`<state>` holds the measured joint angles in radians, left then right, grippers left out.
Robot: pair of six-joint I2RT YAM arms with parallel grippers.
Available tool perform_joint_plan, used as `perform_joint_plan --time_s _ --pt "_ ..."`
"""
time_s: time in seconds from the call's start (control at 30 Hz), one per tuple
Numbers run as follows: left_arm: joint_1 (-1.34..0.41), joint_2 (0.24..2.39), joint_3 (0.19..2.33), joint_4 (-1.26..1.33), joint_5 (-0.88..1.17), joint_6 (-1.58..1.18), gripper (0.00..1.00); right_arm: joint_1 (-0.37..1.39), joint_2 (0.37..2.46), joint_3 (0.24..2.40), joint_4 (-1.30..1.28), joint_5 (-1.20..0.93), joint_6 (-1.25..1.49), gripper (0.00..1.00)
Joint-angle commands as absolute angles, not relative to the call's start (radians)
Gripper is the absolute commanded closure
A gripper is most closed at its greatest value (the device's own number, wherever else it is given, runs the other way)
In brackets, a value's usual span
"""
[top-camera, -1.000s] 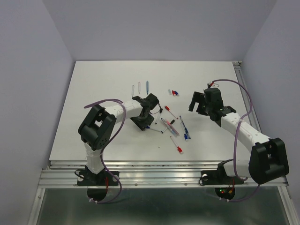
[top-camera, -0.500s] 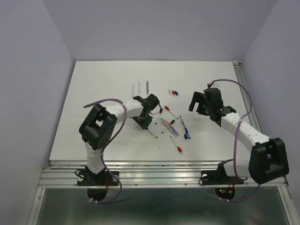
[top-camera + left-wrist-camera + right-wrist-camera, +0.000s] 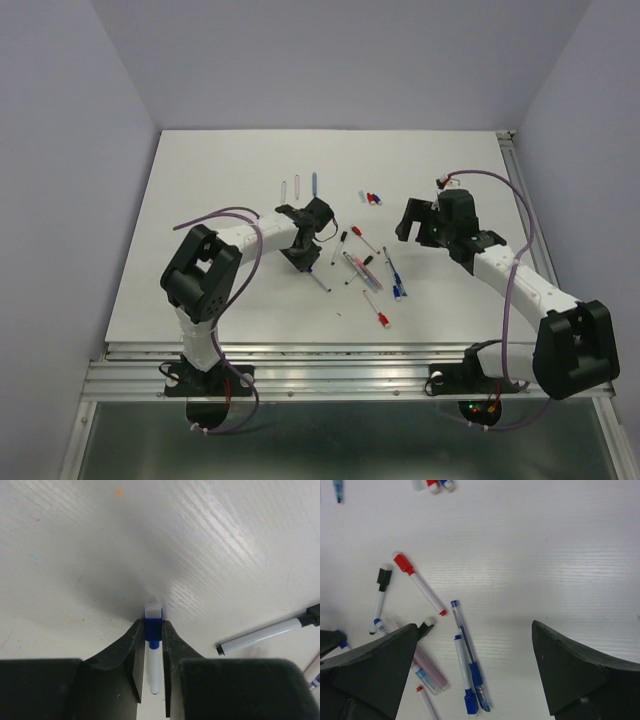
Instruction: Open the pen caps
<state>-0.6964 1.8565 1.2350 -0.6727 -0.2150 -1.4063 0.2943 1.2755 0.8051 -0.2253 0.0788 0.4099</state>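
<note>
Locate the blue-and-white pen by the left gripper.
Left wrist view, centre: the blue-and-white plastic pen is pinched between the left gripper's fingertips, a black-capped white marker lying on the table to its right.

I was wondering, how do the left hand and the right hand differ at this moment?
The left hand is closed on a blue-capped pen; the right hand stands wide open and holds nothing. The left hand sits close to the table, while the right hand hangs higher over the scattered pens. Both are black and point down at the table.
</note>
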Motion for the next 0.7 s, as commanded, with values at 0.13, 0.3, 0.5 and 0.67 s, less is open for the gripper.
perform_joint_plan --time_s 0.13,0.3,0.5,0.67 --pt "-0.692 1.588 1.171 -0.444 -0.207 -1.171 1.00 0.290 1.187 0.674 0.212 -0.677 0.432 0.00" --pt "-0.698 1.453 1.109 -0.321 -0.186 -1.125 1.00 0.405 1.230 0.762 0.140 -0.729 0.422 0.00" --pt "-0.706 1.396 1.112 -0.282 -0.175 -1.088 1.00 0.587 1.336 0.893 0.123 -0.546 0.422 0.00" --pt "-0.704 1.344 1.098 -0.281 -0.196 -1.086 1.00 0.643 1.445 0.992 0.130 -0.515 0.423 0.02"
